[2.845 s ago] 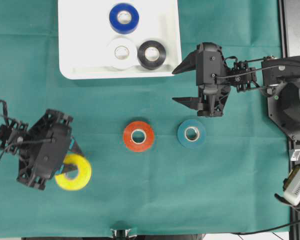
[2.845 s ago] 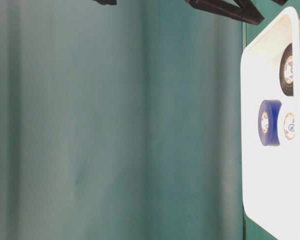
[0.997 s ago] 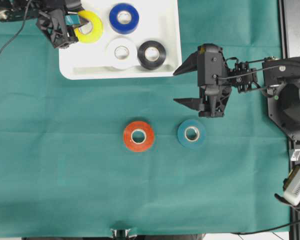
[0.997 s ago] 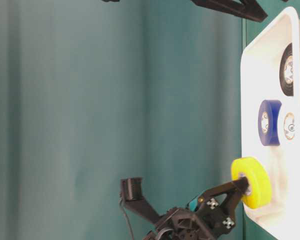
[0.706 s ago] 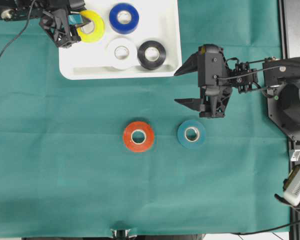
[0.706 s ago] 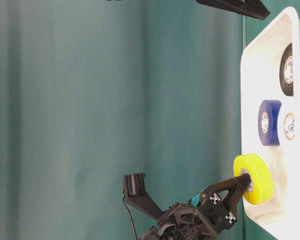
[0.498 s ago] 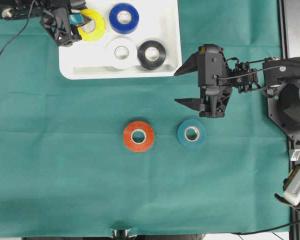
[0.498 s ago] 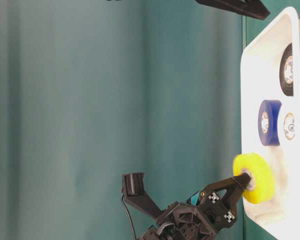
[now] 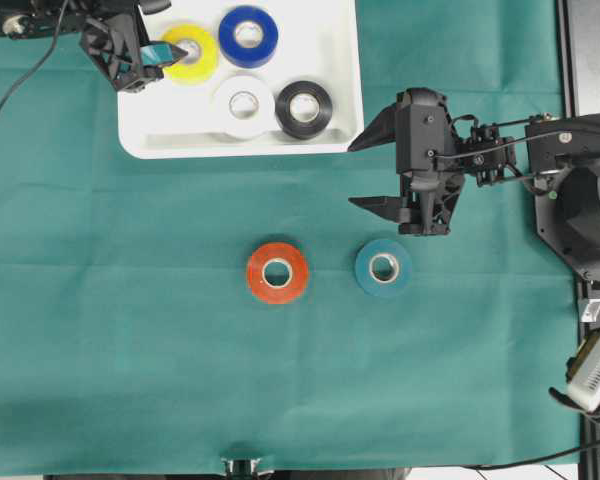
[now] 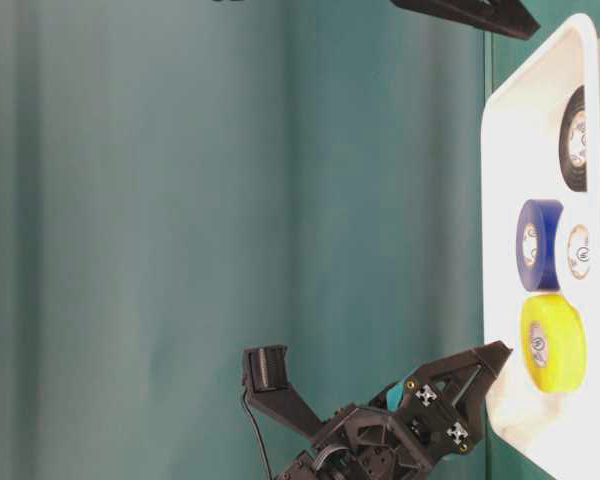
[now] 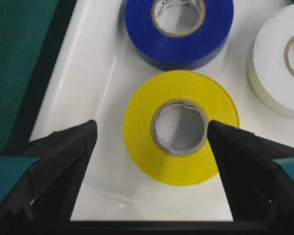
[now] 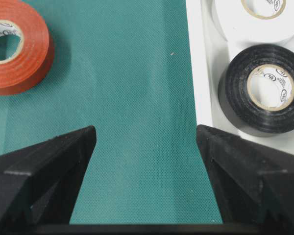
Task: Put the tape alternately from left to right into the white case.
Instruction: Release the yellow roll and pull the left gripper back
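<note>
Overhead camera first: the white case point(image 9: 140, 120) sits at the top of the green cloth point(image 9: 130, 330), and four rolls lie flat inside it. The yellow roll point(image 9: 191, 53) is in the upper left part, the blue roll point(image 9: 248, 36) just beside it to the right, with the white roll point(image 9: 244, 105) and the black roll point(image 9: 304, 109) side by side below them. The left gripper point(image 9: 170, 40) hangs at the case's left edge with its jaws spread wide; from its own camera the yellow roll rests free on the case floor between the two fingertips point(image 11: 71, 147), neither one touching it. Out on the cloth, well apart from the case, the red roll point(image 9: 277, 272) and the teal roll point(image 9: 384, 267) lie flat near each other. The right gripper point(image 9: 380, 165) hovers above the cloth between the case and the teal roll, jaws apart and gripping nothing.
</note>
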`<state>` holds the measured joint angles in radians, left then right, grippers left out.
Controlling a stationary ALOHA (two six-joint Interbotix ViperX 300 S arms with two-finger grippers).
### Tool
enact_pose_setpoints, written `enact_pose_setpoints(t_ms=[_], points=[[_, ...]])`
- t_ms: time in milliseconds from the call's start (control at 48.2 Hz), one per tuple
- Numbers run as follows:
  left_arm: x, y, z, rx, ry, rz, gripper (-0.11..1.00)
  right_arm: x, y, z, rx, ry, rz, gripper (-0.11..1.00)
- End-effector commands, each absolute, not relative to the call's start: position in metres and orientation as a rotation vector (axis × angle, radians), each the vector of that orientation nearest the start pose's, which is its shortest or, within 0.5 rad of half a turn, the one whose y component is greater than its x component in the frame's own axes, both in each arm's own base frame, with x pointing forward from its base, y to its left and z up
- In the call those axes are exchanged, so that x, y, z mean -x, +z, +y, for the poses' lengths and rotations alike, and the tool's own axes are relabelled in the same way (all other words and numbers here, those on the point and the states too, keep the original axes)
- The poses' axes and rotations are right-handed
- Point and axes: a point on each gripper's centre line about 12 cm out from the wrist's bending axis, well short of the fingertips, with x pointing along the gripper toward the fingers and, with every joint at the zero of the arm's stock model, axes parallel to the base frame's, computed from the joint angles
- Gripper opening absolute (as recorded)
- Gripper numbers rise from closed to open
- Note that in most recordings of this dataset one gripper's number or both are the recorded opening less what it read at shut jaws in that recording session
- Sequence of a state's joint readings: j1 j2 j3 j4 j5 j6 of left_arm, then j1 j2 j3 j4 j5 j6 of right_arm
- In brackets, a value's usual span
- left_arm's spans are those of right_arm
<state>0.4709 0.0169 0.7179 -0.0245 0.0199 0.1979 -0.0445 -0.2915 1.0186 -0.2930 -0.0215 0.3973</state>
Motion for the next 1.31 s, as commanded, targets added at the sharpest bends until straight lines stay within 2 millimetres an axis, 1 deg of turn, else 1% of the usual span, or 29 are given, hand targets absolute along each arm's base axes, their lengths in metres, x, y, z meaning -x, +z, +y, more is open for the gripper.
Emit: enact_pose_setpoints(t_ms=[0, 228, 332, 415, 644, 1038, 1163, 1287], points=[[-0.334, 0.159, 0.171, 0.001, 0.39, 0.73, 1.0, -0.287, 0.163, -0.011, -0.118, -0.068, 0.672, 0.87], [-0.332, 0.16, 0.169, 0.003, 0.388, 0.729, 1.0, -0.287, 0.163, -0.011, -0.118, -0.068, 0.672, 0.87], [-0.331, 0.164, 0.161, -0.004, 0.372, 0.721, 1.0, -0.287, 0.163, -0.011, -0.118, -0.068, 0.672, 0.87], [-0.332, 0.169, 0.151, -0.013, 0.35, 0.708, 1.0, -0.287, 0.163, -0.011, -0.118, -0.068, 0.672, 0.87], [-0.336, 0.183, 0.11, -0.058, 0.248, 0.671, 1.0, -0.287, 0.163, -0.011, -0.118, -0.068, 0.672, 0.87], [-0.341, 0.188, 0.031, -0.126, 0.035, 0.645, 1.0, -0.287, 0.163, -0.011, -0.118, -0.068, 0.671, 0.87], [-0.342, 0.188, 0.01, -0.146, -0.024, 0.639, 1.0, -0.287, 0.163, -0.011, -0.118, -0.068, 0.672, 0.87], [-0.341, 0.186, -0.004, -0.159, -0.063, 0.64, 1.0, -0.287, 0.163, -0.012, -0.118, -0.069, 0.672, 0.87]])
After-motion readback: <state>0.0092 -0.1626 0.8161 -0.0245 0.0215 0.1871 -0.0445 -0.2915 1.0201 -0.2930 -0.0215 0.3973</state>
